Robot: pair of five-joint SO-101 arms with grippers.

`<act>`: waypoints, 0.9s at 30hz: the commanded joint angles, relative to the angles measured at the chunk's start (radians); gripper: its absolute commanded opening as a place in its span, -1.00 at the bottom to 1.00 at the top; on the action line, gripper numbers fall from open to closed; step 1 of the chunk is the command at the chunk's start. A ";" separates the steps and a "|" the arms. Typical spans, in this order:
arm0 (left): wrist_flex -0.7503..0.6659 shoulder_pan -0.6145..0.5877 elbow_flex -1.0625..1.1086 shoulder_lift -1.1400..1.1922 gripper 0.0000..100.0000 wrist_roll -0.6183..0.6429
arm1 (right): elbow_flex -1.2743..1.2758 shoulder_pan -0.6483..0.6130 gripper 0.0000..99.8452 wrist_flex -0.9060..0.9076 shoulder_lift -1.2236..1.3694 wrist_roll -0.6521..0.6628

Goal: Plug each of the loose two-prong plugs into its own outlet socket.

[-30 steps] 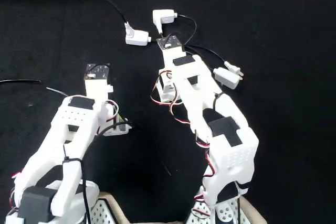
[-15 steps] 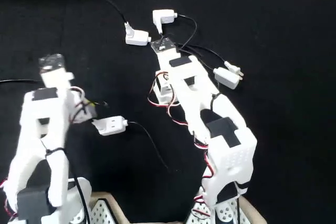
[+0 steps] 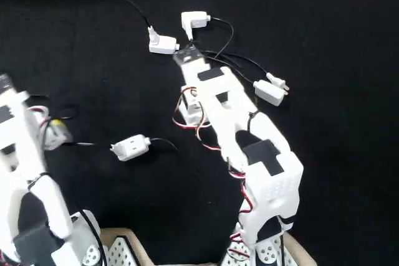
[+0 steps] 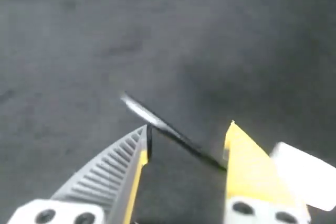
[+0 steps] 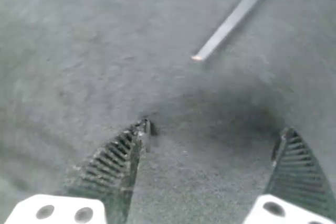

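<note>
High view shows me the black counter [image 3: 336,42] with both arms on it. The left arm [image 3: 22,147] stands at the left edge, and the right arm [image 3: 230,110] is stretched out over the middle toward the far side. A white outlet socket [image 3: 131,147] lies between the two arms, apart from both, and its cord runs off toward the right arm. The two-prong plug [image 3: 270,91] lies just beside the right arm on its outer side, with its prongs free and in no socket. Near the far end of the right arm lie a nearer white block [image 3: 163,43] and a farther white block [image 3: 194,20], each on a cord. I cannot tell if they are plugs or sockets.

In the left wrist view the left tool [image 4: 189,129] is released, fingers spread, holding nothing. A thin black cord [image 4: 178,136] lies on the counter across the gap between the fingertips.

In the right wrist view the right tool [image 5: 215,130] is also released and empty over the counter. A grey cord end [image 5: 231,19] lies beyond its fingertips.
</note>
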 commanded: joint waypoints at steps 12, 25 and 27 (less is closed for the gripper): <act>-0.242 -0.453 0.216 -0.006 -0.53 0.005 | -0.093 -0.097 -0.25 -0.005 -0.007 0.468; -0.391 -0.512 0.392 -0.005 -0.53 0.000 | -0.306 -0.388 -0.25 0.196 -0.005 1.082; -0.431 -0.512 0.412 -0.006 -0.53 -0.002 | -0.331 -0.411 -0.25 0.259 -0.005 1.152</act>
